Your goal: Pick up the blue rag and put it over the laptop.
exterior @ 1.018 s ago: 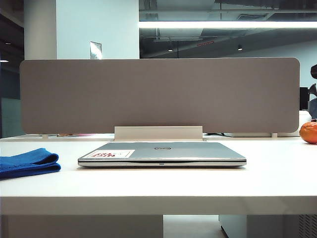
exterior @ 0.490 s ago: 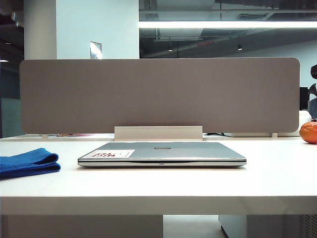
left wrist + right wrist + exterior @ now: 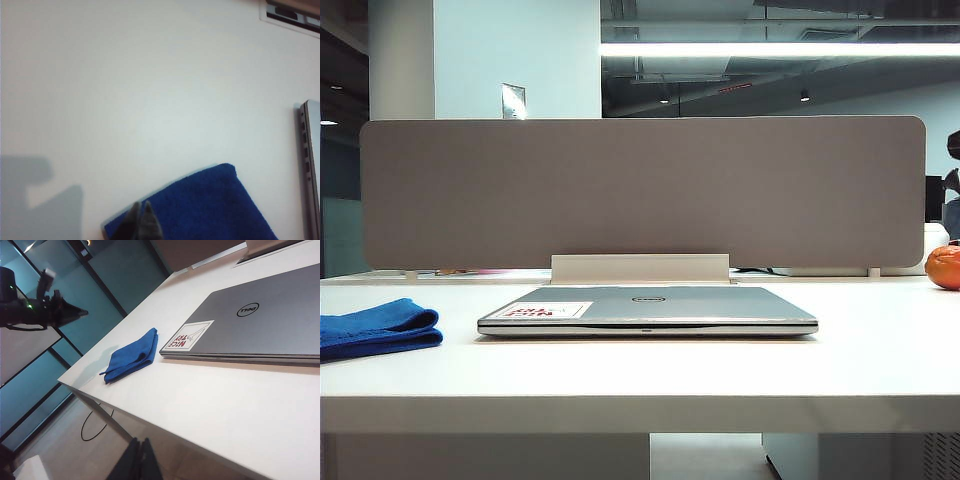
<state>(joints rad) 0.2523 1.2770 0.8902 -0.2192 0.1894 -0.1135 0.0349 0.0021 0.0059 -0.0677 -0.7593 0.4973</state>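
One rag and one laptop lay on the white table; the rag, folded and bright blue, sat at the left edge of the exterior view, apart from the laptop's left side, with bare tabletop between them. The laptop was closed, lid up, with one round dark logo and one white-and-red sticker at its near-left corner. One orange fruit showed at the far right. A grey divider panel stood behind the laptop. The left gripper hung above the rag's near part, its two dark fingertips pressed together and holding nothing. The right gripper was low off the table's near edge, its fingers also together and empty. The left arm was seen in the right wrist view, raised above the table's left end.
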